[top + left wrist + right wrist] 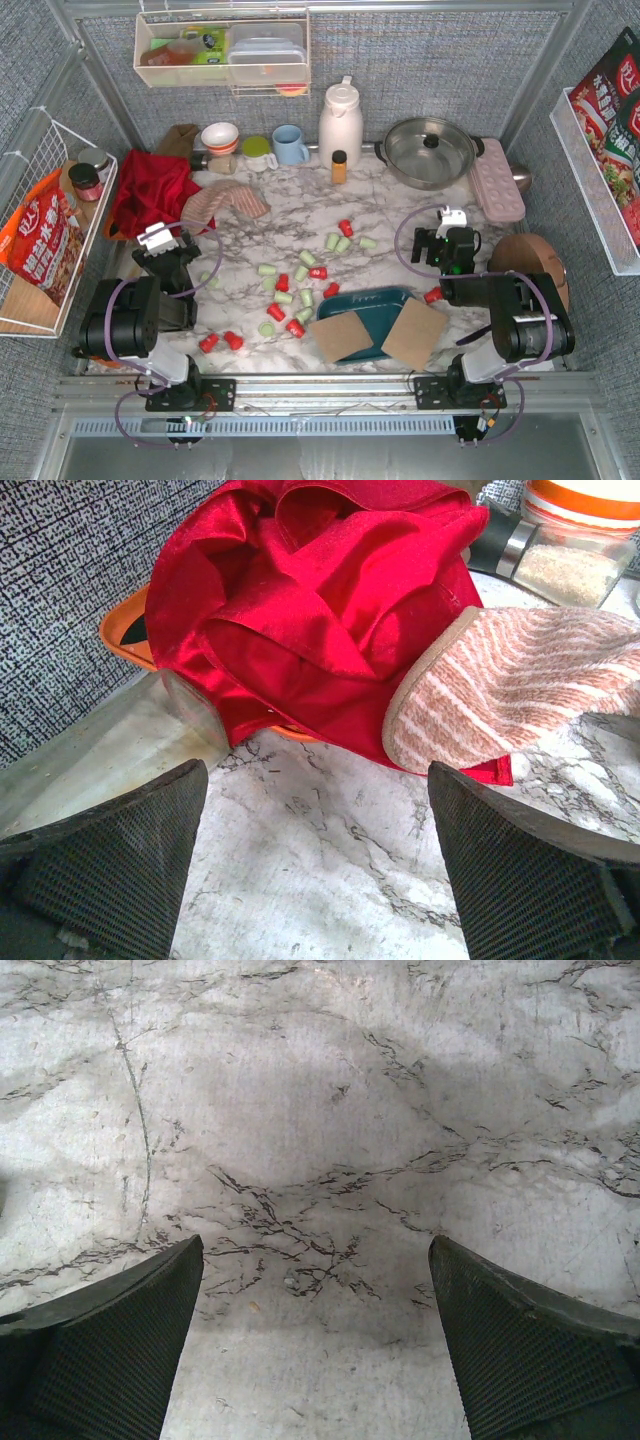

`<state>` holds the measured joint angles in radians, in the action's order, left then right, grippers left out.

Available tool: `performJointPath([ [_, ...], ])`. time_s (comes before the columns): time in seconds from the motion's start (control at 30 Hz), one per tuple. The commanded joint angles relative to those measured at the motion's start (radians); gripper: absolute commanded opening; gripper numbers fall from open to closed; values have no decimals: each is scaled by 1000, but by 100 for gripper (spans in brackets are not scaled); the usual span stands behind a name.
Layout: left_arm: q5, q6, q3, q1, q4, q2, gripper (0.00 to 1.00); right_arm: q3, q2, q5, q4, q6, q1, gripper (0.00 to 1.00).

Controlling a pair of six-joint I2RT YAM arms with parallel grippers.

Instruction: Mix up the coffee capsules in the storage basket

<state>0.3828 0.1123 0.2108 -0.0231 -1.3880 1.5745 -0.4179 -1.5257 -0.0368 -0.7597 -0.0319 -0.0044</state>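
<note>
Several red and mint-green coffee capsules lie scattered on the marble table, none of them in the storage basket. One red capsule lies by the basket's right end and two red ones near the left arm. The dark teal storage basket sits front centre, partly covered by two brown cardboard squares. My left gripper is open over bare marble, facing a red cloth. My right gripper is open above bare marble, with nothing between its fingers.
A striped mitt lies on the red cloth. Along the back stand a blue mug, a white kettle, an amber bottle, a steel pot and a pink tray. A round wooden board sits right.
</note>
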Motion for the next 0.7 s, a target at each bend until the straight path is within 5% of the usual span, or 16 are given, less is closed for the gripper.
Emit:
performJointPath([
  [0.0,-7,4,0,-3,-9,0,99,1,7,4,-26,-5,3,99],
  [0.1,-7,4,0,-2,-10,-1,99,-41,46,-67,62,-4,25,99],
  [0.2,-7,4,0,-1,-10,-1,99,-168,136,-169,384,-65,25,99],
  [0.37,-7,4,0,-3,-9,-1,99,-262,275,-227,654,-122,24,99],
  [0.67,-7,5,0,-2,-9,-1,99,-264,425,-447,780,-262,23,99],
])
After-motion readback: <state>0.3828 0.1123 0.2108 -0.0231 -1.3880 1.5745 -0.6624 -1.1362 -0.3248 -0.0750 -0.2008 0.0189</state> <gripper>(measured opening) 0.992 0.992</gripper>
